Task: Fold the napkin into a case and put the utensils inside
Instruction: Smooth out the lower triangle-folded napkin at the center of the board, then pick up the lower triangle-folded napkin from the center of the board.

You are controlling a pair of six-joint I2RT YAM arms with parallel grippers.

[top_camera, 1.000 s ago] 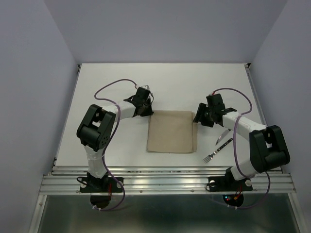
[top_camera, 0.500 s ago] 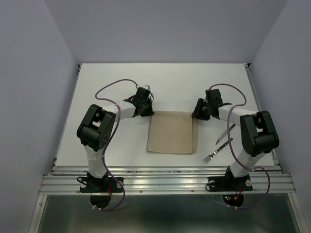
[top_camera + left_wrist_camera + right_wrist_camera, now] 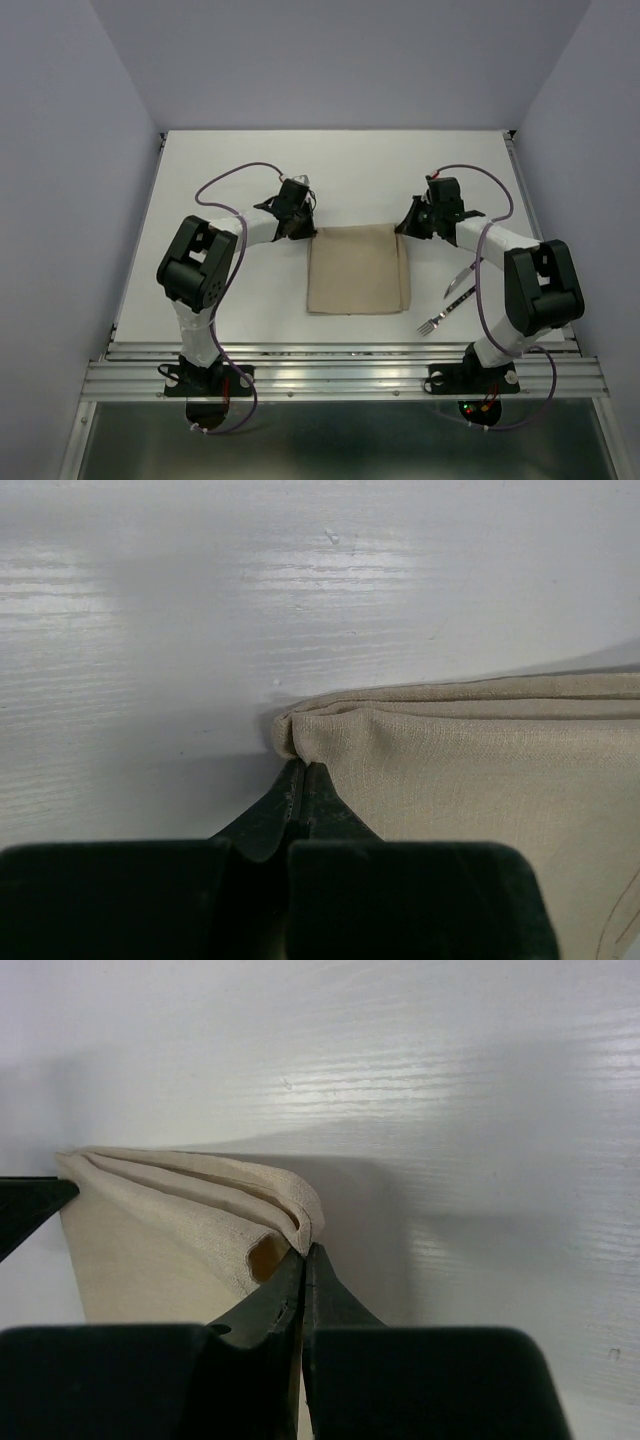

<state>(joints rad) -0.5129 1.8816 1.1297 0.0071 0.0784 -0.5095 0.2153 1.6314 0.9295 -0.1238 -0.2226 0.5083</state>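
white table point(image 3: 220, 170) holds napkin point(image 3: 357, 272) (folded), fork point(image 3: 447, 311), knife point(image 3: 456, 281).

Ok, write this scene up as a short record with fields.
napkin: folded, far right corner held up off the table
left gripper: shut on the napkin's far left corner
right gripper: shut on the napkin's far right corner
fork: on the table, right of the napkin
knife: next to the fork, on its far side
stage: fork and knife not yet in the napkin
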